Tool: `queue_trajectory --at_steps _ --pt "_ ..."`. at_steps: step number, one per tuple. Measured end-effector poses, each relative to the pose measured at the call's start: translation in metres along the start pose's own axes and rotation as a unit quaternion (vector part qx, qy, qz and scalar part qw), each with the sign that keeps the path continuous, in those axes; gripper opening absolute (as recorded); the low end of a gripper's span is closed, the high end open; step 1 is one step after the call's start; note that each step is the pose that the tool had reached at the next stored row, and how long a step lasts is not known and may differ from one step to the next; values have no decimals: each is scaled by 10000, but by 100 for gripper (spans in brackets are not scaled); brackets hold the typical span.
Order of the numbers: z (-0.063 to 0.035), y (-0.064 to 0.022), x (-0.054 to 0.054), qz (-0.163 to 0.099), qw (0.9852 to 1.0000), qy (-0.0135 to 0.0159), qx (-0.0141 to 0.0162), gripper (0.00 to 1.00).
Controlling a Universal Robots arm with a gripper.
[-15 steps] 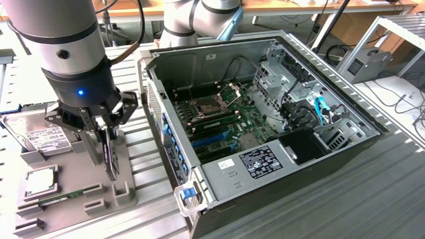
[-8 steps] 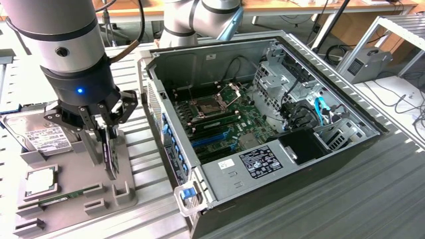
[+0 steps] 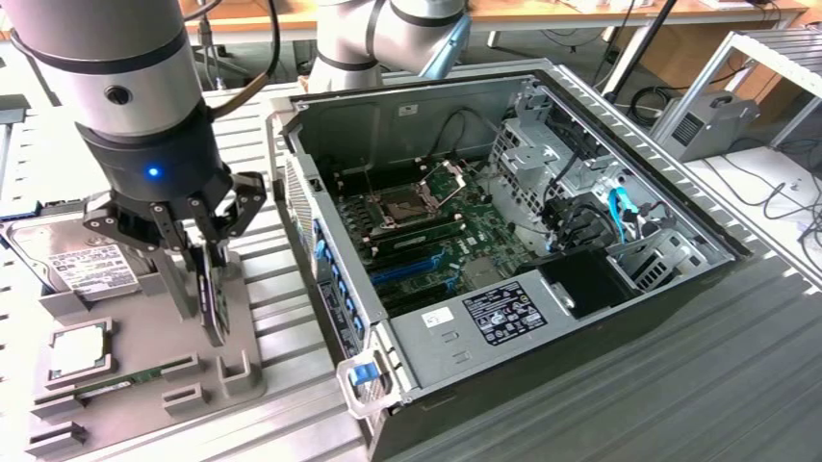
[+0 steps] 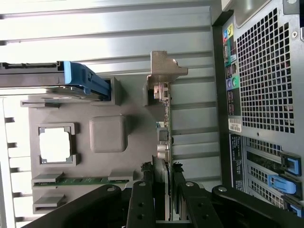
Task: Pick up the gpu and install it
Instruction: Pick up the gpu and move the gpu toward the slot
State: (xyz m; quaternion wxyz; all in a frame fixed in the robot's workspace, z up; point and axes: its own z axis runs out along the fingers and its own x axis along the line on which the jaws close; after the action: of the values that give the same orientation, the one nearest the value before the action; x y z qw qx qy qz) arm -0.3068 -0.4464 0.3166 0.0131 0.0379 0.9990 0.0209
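Gpu (image 3: 214,294) (image 4: 164,124): stood on edge along the grey tray's (image 3: 244,371) side nearest the open computer case (image 3: 514,241), silver bracket (image 4: 164,71) toward the tray's hard-drive end. Clamped in the gripper (image 3: 199,274) (image 4: 162,171), one of its fingers (image 4: 142,199) pressed on each face. Could not tell whether lifted clear of the tray. Elsewhere on the tray: processor (image 3: 80,351) mid-tray, narrow green memory stick (image 3: 110,388) beside it, hard drive (image 3: 77,260) at the opposite end.

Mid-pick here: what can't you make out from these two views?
- Exterior view: whether the gpu is clear of the grey holder; its lower edge is dark against it.
- Wrist view: the gpu's faces, seen edge-on; the gripper covers its near end.
- Exterior view: expansion slots, ends behind the case wall.
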Motion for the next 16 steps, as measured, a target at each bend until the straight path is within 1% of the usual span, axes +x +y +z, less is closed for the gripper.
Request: queue_trajectory --at_steps 11,16 --pt "-46 2 -1 0 10000 0 0 27" --pt "-86 4 -2 0 10000 0 0 27"
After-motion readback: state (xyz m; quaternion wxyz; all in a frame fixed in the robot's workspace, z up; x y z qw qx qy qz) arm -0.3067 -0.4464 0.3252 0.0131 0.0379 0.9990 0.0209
